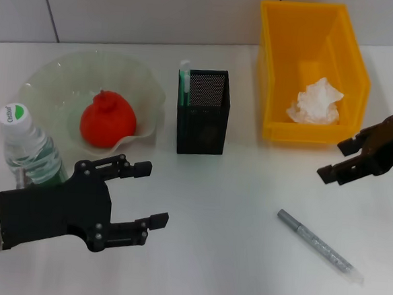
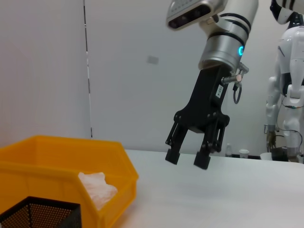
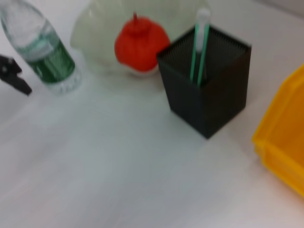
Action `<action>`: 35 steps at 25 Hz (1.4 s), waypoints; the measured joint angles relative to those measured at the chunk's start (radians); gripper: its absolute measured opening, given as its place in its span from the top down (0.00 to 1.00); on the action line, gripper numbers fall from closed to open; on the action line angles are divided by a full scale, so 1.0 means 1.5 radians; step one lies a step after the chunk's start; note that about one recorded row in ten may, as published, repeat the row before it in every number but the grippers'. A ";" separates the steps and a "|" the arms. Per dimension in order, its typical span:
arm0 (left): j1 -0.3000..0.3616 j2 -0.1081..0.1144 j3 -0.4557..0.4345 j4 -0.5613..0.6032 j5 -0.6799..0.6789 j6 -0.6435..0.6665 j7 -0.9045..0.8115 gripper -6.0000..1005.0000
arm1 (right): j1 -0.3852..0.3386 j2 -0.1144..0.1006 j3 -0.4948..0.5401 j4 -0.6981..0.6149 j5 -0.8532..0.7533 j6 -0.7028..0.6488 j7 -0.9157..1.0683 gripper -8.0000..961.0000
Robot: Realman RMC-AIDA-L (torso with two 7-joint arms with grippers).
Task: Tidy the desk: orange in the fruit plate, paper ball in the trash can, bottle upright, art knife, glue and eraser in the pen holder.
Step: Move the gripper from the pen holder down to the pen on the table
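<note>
The orange [image 1: 107,120] lies in the translucent fruit plate [image 1: 53,77]. Beside it the bottle [image 1: 24,145] stands upright. My left gripper [image 1: 153,193] is open just right of the bottle, holding nothing. The black mesh pen holder [image 1: 203,114] holds a green-and-white stick [image 1: 184,79] that looks like the glue. The paper ball [image 1: 316,102] rests in the yellow trash can [image 1: 276,65]. A silver art knife [image 1: 319,246] lies on the table at front right. Above and beyond it my right gripper [image 1: 332,160] hovers open and empty. The eraser is out of view.
The left wrist view shows the right gripper [image 2: 186,159] hanging above the white table, right of the trash can [image 2: 61,152]. In the right wrist view the bottle [image 3: 42,52], orange [image 3: 141,45] and pen holder [image 3: 209,90] stand close together. A wall runs behind the table.
</note>
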 joint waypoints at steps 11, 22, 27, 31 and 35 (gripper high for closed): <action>-0.007 0.001 0.007 -0.001 0.005 0.001 0.001 0.22 | 0.051 0.021 -0.091 0.008 -0.115 -0.042 0.058 0.21; -0.010 0.001 0.009 -0.003 0.007 0.000 0.010 0.22 | 0.048 0.022 -0.135 0.082 -0.112 0.013 0.069 0.21; -0.011 0.001 0.012 -0.004 0.007 -0.003 0.010 0.22 | 0.044 0.022 -0.164 0.103 -0.112 0.037 0.067 0.21; -0.012 0.001 0.014 -0.004 0.007 -0.004 0.010 0.22 | 0.048 0.022 -0.172 0.127 -0.113 0.047 0.067 0.21; -0.012 0.001 0.015 -0.004 0.007 -0.004 0.010 0.22 | 0.050 0.022 -0.183 0.130 -0.115 0.050 0.068 0.21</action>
